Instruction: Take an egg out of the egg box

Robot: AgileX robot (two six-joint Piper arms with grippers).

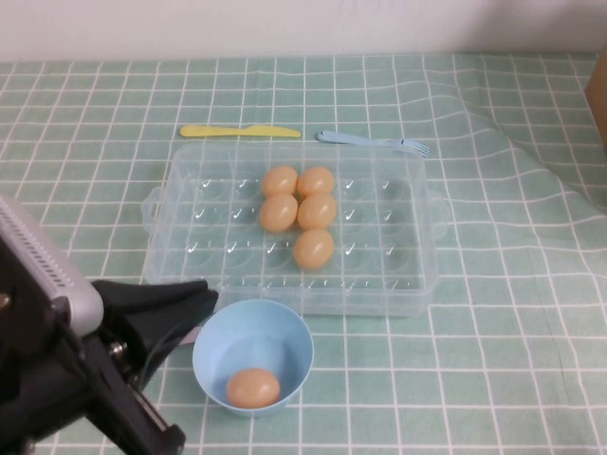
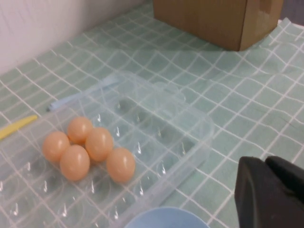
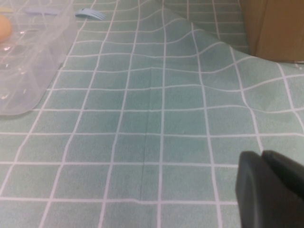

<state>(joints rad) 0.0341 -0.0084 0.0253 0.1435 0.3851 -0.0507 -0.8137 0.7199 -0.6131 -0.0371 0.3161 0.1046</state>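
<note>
The clear plastic egg box (image 1: 398, 171) stands in the middle of the table. Several orange-tan eggs (image 1: 316, 210) sit clustered in its centre cups; they also show in the left wrist view (image 2: 99, 143). One more egg (image 1: 253, 388) lies in the light-blue bowl (image 1: 285, 334) just in front of the box. My left gripper (image 1: 204, 301) is shut and empty, at the bowl's left side, apart from the box. My right gripper (image 3: 262, 159) is shut and empty over bare cloth to the right of the box (image 3: 28, 61); it is out of the high view.
A yellow plastic knife (image 1: 237, 131) and a light-blue fork (image 1: 375, 140) lie behind the box. A cardboard box (image 2: 213, 19) stands at the far right of the table. The green checked cloth is wrinkled at the right.
</note>
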